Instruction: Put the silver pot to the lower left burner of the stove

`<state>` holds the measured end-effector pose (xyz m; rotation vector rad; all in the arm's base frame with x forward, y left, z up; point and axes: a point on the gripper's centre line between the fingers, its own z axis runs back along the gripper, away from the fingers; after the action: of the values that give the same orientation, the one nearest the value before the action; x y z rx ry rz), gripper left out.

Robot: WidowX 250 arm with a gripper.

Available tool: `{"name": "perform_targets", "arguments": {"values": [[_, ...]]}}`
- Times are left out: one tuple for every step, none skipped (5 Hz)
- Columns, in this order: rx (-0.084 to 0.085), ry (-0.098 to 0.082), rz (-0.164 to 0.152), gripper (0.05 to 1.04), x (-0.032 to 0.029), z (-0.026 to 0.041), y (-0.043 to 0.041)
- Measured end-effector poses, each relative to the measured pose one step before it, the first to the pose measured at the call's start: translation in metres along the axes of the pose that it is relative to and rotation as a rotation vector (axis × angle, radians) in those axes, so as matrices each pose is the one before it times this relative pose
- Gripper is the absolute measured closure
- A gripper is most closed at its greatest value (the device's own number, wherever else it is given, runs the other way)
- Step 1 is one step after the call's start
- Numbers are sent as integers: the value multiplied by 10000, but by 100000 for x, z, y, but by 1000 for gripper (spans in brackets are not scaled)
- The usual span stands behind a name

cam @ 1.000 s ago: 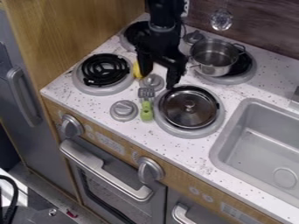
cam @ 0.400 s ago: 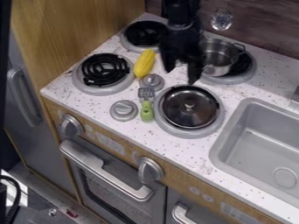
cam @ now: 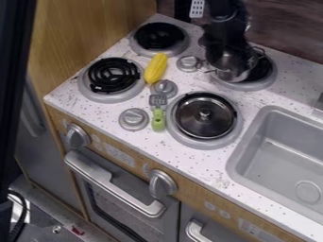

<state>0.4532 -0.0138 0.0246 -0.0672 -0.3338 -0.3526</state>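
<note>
silver pot (cam: 231,74), folks, and it's sitting up at the back of the white speckled countertop (cam: 217,175), on the upper right burner (cam: 253,86), leaning toward that burner's left side with black coil peeking out on the right! right over it hangs the black gripper (cam: 229,51), down at the pot's open top, and whether it's wide, narrow or closed on anything, i can't tell from here.

over to the countertop's left corner, and the lower left burner (cam: 112,97) shows its black coil, nothing but coil. behind it, toward the back left corner, the upper left burner (cam: 159,37), coil bare as well. and between those two and the middle, a yellow corn cob (cam: 156,68), tilted, its lower end right by a round grey knob (cam: 164,88)!

just in front of that knob, a spatula with a green handle (cam: 158,120), grey slotted head pointing to the back. left of it, another grey knob (cam: 133,119); right of it, the lower right burner (cam: 203,143), carrying a dark round lid (cam: 200,124) with a small knob at its centre. and out on the right side, the grey sink (cam: 284,163) is set into the countertop.
</note>
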Motion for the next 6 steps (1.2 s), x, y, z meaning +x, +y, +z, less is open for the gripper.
{"name": "perform_targets", "arguments": {"values": [[-342, -467, -396, 82, 1710, -875, -1166], [-234, 10, 35, 82, 308, -1940, -110], [34, 390, -97, 83, -677, -1931, 428], [28, 237, 39, 87, -281, -992, 483], [-22, 207, 117, 147, -530, -754, 603], [61, 67, 7, 455, -176, -80, 156]]}}
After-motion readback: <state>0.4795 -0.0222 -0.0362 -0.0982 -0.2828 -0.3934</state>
